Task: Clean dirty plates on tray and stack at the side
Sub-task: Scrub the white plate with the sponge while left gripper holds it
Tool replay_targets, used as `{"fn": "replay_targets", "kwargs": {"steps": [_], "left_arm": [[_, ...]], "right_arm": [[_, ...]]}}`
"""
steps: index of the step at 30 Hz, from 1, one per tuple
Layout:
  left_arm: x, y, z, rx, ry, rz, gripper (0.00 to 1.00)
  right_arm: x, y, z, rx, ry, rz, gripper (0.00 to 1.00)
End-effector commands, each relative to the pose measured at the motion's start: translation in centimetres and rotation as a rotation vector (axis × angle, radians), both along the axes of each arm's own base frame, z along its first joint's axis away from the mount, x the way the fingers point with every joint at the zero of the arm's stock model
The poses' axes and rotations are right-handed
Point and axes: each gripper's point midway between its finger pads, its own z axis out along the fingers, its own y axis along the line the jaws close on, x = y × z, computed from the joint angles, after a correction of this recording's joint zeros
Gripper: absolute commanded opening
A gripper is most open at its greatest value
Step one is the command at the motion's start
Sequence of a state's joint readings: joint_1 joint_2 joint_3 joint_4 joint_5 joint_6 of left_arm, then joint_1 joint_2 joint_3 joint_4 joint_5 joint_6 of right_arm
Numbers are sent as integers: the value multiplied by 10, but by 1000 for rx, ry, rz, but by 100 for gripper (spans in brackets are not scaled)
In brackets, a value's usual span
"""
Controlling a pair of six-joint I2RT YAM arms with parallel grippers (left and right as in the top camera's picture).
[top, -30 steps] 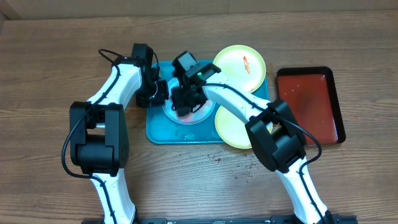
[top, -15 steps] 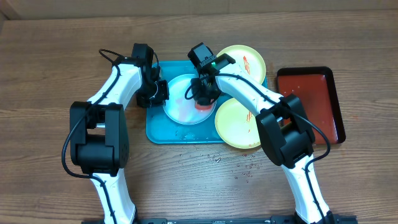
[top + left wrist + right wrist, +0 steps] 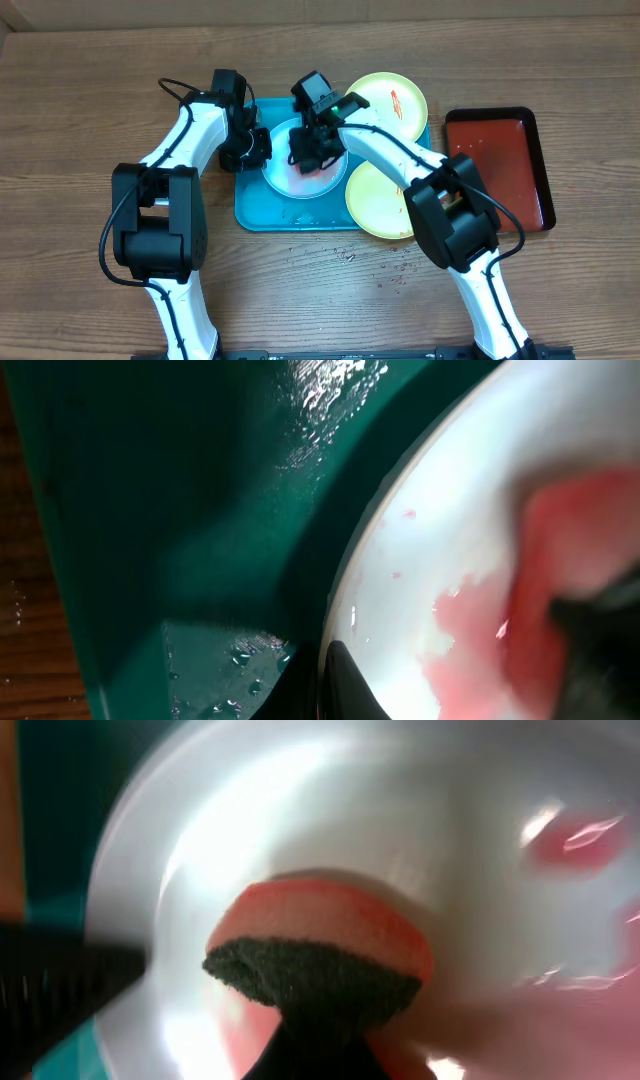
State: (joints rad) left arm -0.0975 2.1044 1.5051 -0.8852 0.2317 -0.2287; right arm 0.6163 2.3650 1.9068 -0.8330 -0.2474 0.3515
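A pale blue-white plate (image 3: 285,170) lies on the turquoise tray (image 3: 250,210). My left gripper (image 3: 255,150) is shut on its left rim; its finger (image 3: 345,685) pinches the rim of the plate (image 3: 440,560). My right gripper (image 3: 310,150) is shut on a red sponge with a dark scouring side (image 3: 320,955), pressed onto the plate (image 3: 300,810). Red sauce is smeared across the plate. Two yellow-green plates lie to the right, one at the back (image 3: 390,100) with a red smear, one at the front (image 3: 375,205).
A dark red tray with a black rim (image 3: 500,165) sits at the far right on the wooden table (image 3: 80,120). Water drops lie on the turquoise tray (image 3: 200,650) and on the table in front of it.
My right gripper with the sponge has swept across the pale plate: to the right and back, then left again. The left gripper has held still on the rim.
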Motion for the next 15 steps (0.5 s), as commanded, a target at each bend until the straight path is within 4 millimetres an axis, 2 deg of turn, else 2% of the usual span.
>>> {"fn": "replay_targets", "kwargs": {"steps": [1, 2, 4, 7, 9, 12, 15], "left_arm": [[2, 0, -5, 8, -4, -27, 4], [2, 2, -6, 19, -6, -26, 4], [2, 5, -6, 35, -8, -24, 4], [4, 5, -6, 34, -15, -24, 4], [7, 4, -6, 33, -25, -24, 4], [14, 4, -5, 30, -57, -23, 4], [22, 3, -4, 27, -91, -22, 4]], "right_arm": [[-34, 4, -11, 19, 140, 60, 4], [-42, -7, -13, -17, 170, 82, 4], [-40, -23, -17, -76, 172, 68, 4], [-26, -53, -23, -192, 138, 5, 4], [-11, -70, -19, -248, 103, -55, 4], [11, -74, 4, -246, 43, -88, 4], [29, -66, 44, -205, -24, -85, 4]]}}
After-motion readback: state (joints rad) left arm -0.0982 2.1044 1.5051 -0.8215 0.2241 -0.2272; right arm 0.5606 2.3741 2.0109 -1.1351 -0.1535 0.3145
